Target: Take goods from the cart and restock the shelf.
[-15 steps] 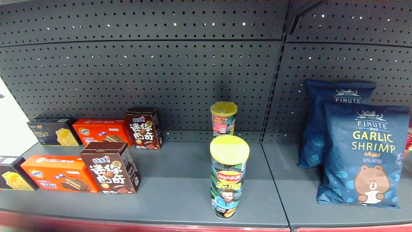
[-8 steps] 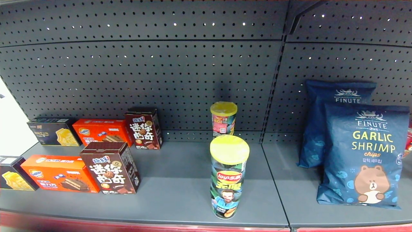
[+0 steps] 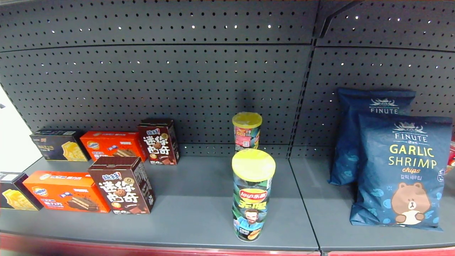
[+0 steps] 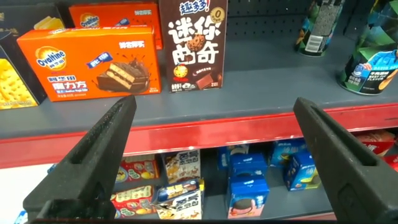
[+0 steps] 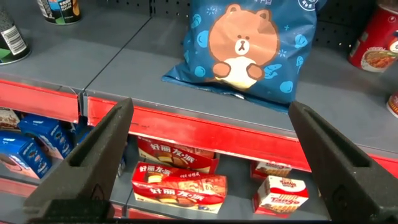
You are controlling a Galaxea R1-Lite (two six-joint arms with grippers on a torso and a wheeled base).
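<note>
The grey shelf (image 3: 199, 199) carries two yellow-lidded chip cans, one at the front (image 3: 252, 195) and one behind it (image 3: 246, 131). Left of them stand brown cookie boxes (image 3: 122, 185), orange wafer boxes (image 3: 65, 191) and dark boxes (image 3: 58, 145). Two blue garlic shrimp chip bags (image 3: 401, 170) lean at the right. My left gripper (image 4: 211, 155) is open and holds nothing, in front of the shelf's red edge (image 4: 205, 127) below the brown cookie box (image 4: 194, 45). My right gripper (image 5: 208, 165) is open and holds nothing, before the red edge (image 5: 205, 127) below the bear-printed bag (image 5: 245, 46).
A perforated dark back panel (image 3: 177, 81) closes the shelf behind. A lower shelf holds blue boxes (image 4: 249, 183) and red-and-white snack boxes (image 5: 180, 183). Red cup containers (image 5: 376, 37) stand right of the bags. Bare shelf lies between the cookie boxes and the cans.
</note>
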